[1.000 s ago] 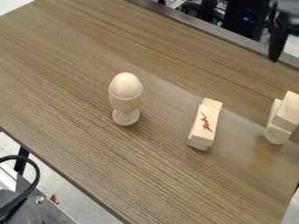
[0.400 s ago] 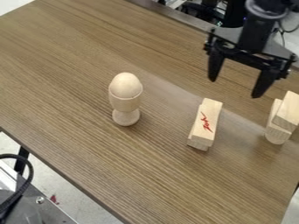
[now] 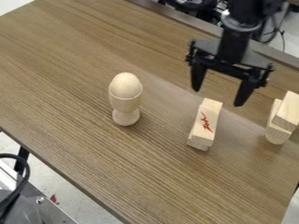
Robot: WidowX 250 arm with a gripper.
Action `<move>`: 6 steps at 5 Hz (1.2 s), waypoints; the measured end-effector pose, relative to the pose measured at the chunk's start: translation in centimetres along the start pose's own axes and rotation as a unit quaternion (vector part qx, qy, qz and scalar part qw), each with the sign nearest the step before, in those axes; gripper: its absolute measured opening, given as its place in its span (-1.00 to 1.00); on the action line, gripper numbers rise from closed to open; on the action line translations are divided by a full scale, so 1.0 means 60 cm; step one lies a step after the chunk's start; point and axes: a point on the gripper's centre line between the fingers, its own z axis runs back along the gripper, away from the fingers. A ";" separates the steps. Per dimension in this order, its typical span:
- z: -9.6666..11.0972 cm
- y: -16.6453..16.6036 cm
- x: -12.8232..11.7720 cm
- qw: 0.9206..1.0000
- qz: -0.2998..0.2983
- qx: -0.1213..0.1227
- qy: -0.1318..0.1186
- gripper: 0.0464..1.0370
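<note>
Mid-table (image 3: 105, 162), near side, you've got the red-marked block stack (image 3: 206, 122); another block pair (image 3: 287, 114) sits at the view's right edge. The wooden egg (image 3: 125, 85) is upright in its cup (image 3: 125, 103). Just beyond the marked stack, your gripper (image 3: 217, 97) hangs, fingers apart, empty. It's moved in closer; blocks unmoved, so no grasp yet.
</note>
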 end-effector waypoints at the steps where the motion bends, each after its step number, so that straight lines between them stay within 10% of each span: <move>1: -0.021 0.006 -0.002 1.000 -0.001 0.000 0.007 0.93; 6: -0.092 0.008 -0.028 0.999 0.005 -0.011 0.035 0.81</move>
